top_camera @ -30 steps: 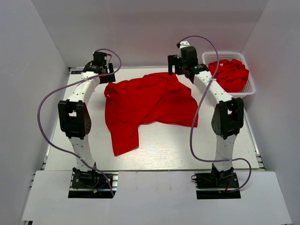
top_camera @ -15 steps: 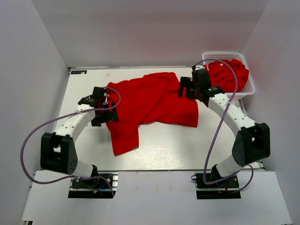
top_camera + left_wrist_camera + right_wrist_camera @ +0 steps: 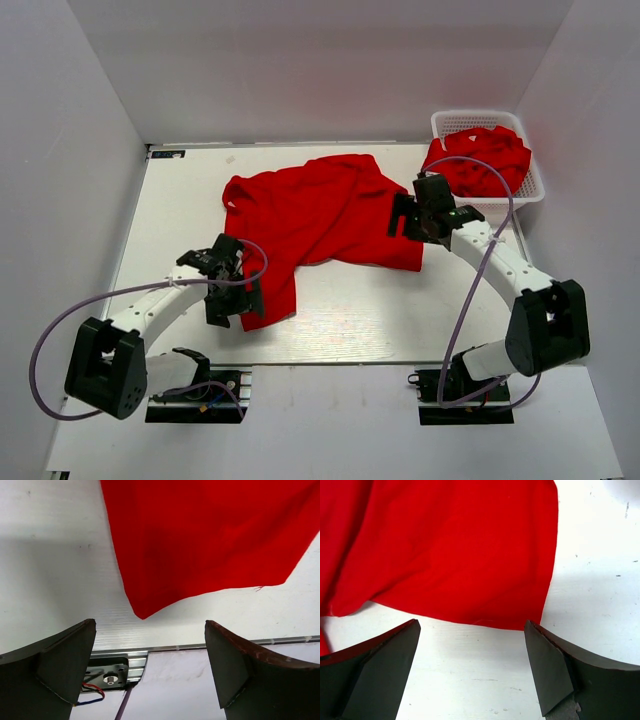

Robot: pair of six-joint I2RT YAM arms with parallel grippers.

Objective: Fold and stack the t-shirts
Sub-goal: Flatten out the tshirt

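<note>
A red t-shirt is seen spread loosely and unfolded across the middle of the white table, rumpled, with one long flap reaching toward the near edge on the left side. A red heap of the same fabric is piled in the white basket, which stands at the far right corner of the table; how many shirts lie in it cannot be told. The left end effector is held low at the near left corner of the t-shirt, just beside the tip of the long flap. In the left wrist view its dark fingers are seen spread wide, with nothing between them; the pointed corner of the flap lies just beyond them, on the table and untouched. The right end effector is held over the right edge of the t-shirt, between it and the basket. In the right wrist view its fingers are likewise set wide apart and empty, with the straight hem and the right corner of the t-shirt lying flat on the table just ahead of them.
</note>
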